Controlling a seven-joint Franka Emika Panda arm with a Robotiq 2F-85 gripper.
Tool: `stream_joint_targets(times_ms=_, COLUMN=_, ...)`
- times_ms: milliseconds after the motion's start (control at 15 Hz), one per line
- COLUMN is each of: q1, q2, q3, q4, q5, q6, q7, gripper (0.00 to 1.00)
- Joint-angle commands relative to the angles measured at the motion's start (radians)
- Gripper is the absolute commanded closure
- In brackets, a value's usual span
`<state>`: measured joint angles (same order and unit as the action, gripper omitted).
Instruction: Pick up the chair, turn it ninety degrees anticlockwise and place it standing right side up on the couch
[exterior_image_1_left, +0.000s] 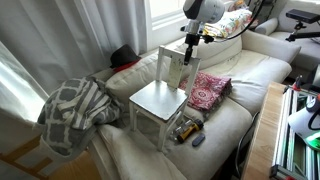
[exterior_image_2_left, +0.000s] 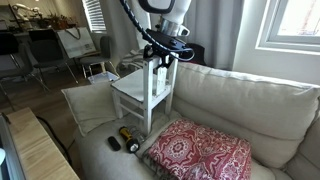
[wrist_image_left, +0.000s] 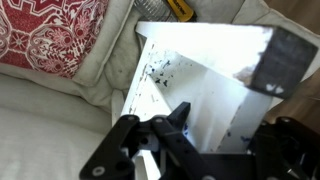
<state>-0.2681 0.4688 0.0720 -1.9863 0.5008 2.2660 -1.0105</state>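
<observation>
So the chair (exterior_image_1_left: 158, 100) is standing upright on the couch (exterior_image_1_left: 228, 112), near one end, and its legs look planted on the seat cushion. The tool (exterior_image_1_left: 187, 47) comes down from above and is clamped onto the top rail of the chair's back, with a finger on either side of it in both exterior views. A red patterned cushion (exterior_image_1_left: 210, 90) lies just beside the chair, though I can't tell if they actually touch. On the chair's other side a plaid blanket (exterior_image_1_left: 75, 110) is heaped at the end of the couch. By the chair legs, near the seat's front edge, there's a yellow-and-black gadget (exterior_image_1_left: 185, 128) with a small dark thing (exterior_image_1_left: 197, 141) just beside it. Both are too small to say what they are. The wrist view looks down on the white seat, with the red cushion off in a corner.
</observation>
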Motion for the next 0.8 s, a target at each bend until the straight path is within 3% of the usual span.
stream_joint_targets(times_ms=0, q1=-0.011, q2=-0.088, q3=0.024, q4=0.042, q5=-0.034, q6=-0.105, q7=-0.103, gripper=0.94)
stream_joint_targets(times_ms=267, q1=-0.004, q2=-0.11, q3=0.045, q4=0.058, q5=-0.021, q6=-0.16, q7=-0.207, gripper=0.94)
stream_joint_targets(times_ms=333, q1=0.023, q2=-0.033, q3=0.023, q4=0.047, q5=-0.015, q6=-0.083, q7=-0.121, gripper=0.94)
stream_joint_targets(times_ms=400, q1=0.027, q2=-0.032, q3=0.024, q4=0.046, q5=-0.015, q6=-0.082, q7=-0.116, gripper=0.78)
stream_joint_targets(times_ms=600, q1=0.027, q2=-0.003, q3=0.024, q4=0.046, q5=-0.018, q6=-0.065, q7=-0.111, gripper=0.78)
stream_joint_targets(times_ms=667, q1=0.026, q2=-0.001, q3=0.022, q4=0.047, q5=-0.018, q6=-0.065, q7=-0.111, gripper=0.94)
stream_joint_targets(times_ms=733, q1=0.017, q2=0.006, q3=0.028, q4=0.041, q5=-0.017, q6=-0.066, q7=-0.157, gripper=0.94)
